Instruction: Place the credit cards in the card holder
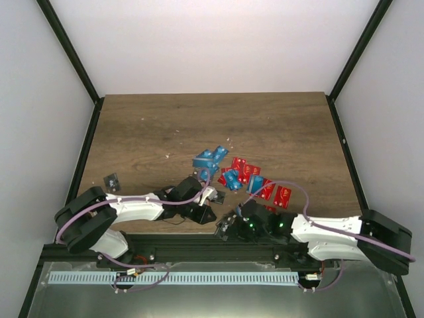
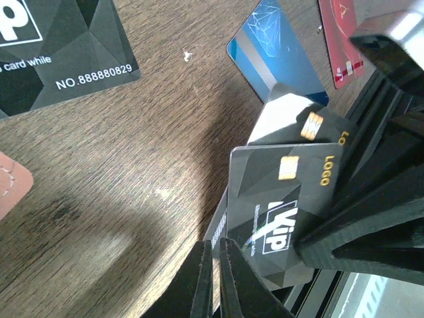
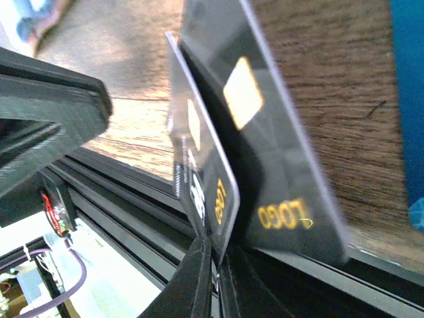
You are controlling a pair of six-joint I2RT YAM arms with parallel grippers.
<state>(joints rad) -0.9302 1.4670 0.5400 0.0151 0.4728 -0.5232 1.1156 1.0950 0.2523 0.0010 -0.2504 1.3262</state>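
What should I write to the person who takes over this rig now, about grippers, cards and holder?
Left gripper: shut, empty, low over the table.
Right gripper: shut on a black card at the near table edge.
Red cards and blue cards: loose mid-table.
Holder: only a tan corner shows, near the left gripper.
Done: no card seen in the holder.
Left: load the gripped card, then the loose ones.

Surface: matt wood grain, lightly scuffed. Cards: smooth, glossy plastic. Holder: tan, stitched, leather-like. Fingers: matt black plastic.
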